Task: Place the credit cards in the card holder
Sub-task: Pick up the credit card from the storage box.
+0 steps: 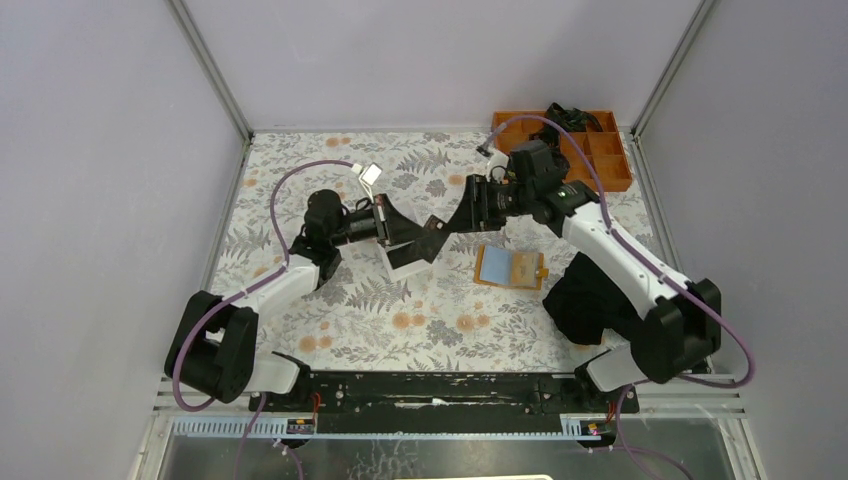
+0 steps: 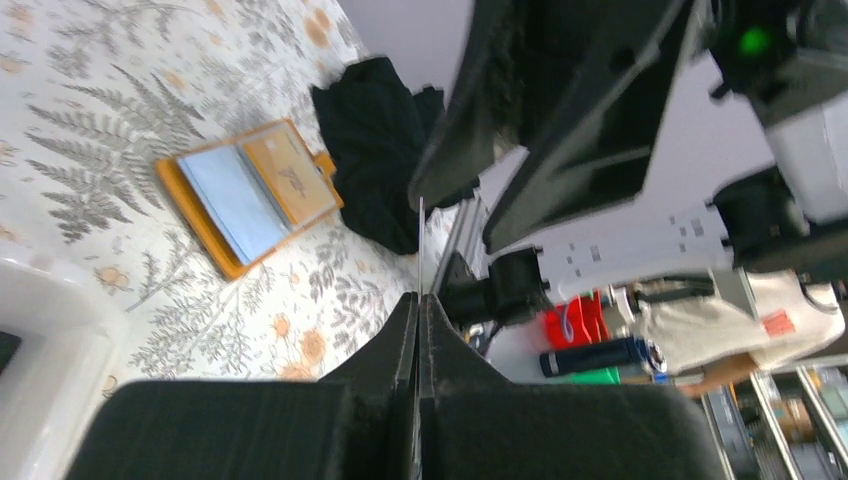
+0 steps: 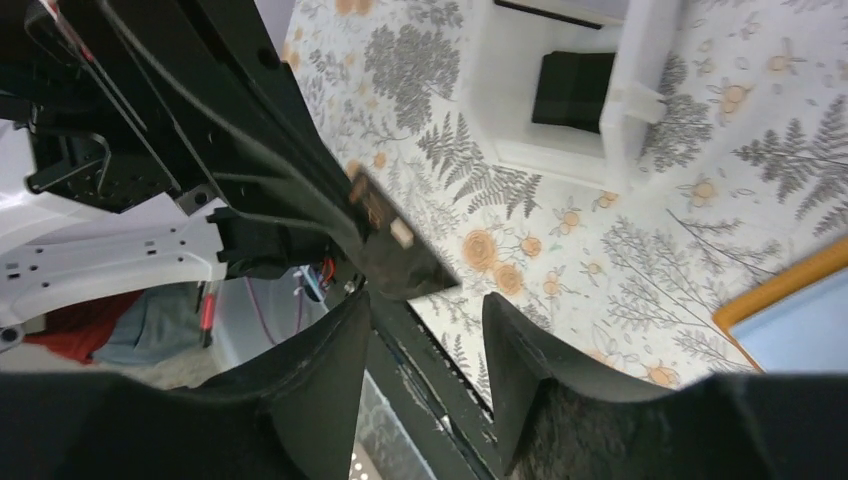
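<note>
A thin dark plastic credit card [image 1: 433, 244] hung aloft, clenched edge-on in the left gripper [image 2: 418, 330], the right gripper [image 3: 425, 365] parted beside it, and it probably needed to go level and edge-first into the open orange-tan folding card holder [image 1: 510, 268] lying nearby.

White tabletop [image 1: 400, 320], grey fern print, orange flowers. Orange-tan holder [image 1: 510, 268], pale blue inside. Black card [image 1: 434, 241], centre. Black cloth [image 1: 590, 300], 4 o'clock. Orange tray [image 1: 612, 186], 1 o'clock. White box [image 3: 640, 60]. Purple cables [image 1: 300, 178].
</note>
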Robot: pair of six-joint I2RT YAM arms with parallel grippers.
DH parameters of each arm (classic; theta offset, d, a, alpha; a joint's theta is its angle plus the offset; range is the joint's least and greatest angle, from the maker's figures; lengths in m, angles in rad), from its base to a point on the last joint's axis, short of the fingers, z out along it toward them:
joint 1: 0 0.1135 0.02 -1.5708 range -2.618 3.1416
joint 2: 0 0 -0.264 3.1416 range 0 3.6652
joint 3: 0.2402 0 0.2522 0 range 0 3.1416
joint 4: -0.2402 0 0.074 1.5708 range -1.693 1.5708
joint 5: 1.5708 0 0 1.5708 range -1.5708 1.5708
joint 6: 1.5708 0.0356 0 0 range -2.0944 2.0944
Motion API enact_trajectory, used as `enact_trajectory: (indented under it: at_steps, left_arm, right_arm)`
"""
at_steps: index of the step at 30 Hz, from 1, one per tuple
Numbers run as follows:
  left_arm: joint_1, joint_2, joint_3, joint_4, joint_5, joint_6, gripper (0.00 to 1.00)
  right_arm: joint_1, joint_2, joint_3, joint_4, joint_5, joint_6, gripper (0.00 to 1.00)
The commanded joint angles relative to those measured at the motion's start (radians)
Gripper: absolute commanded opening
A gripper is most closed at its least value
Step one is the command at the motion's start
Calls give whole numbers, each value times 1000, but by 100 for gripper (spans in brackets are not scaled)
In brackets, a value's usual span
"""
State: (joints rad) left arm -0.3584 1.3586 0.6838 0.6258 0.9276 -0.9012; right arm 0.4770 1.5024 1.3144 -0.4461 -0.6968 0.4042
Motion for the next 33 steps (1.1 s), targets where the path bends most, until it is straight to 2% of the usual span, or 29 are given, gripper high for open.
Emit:
enact_trajectory:
  at_steps: [1,5,9,13,23,33]
  left_arm:
    - [-6,-11,0,33,-227,-56,0]
    - [-25,-24,5,8,-364,-97,0]
    - [-58,-18,17,11,-434,-137,0]
    - [-88,2,7,58,-453,-196,0]
    - [-101,8,-49,166,-472,-304,0]
    - [-111,29,-58,212,-473,-344,0]
  right_arm:
    - [-8,-128,-95,149,172,68,54]
    - [-9,-194,-199,278,206,144,55]
    - [-9,-216,-283,393,210,219,54]
    - [-8,-225,-354,539,196,300,53]
    - [-19,-217,-439,738,186,432,45]
    - [-23,-179,-460,818,151,486,42]
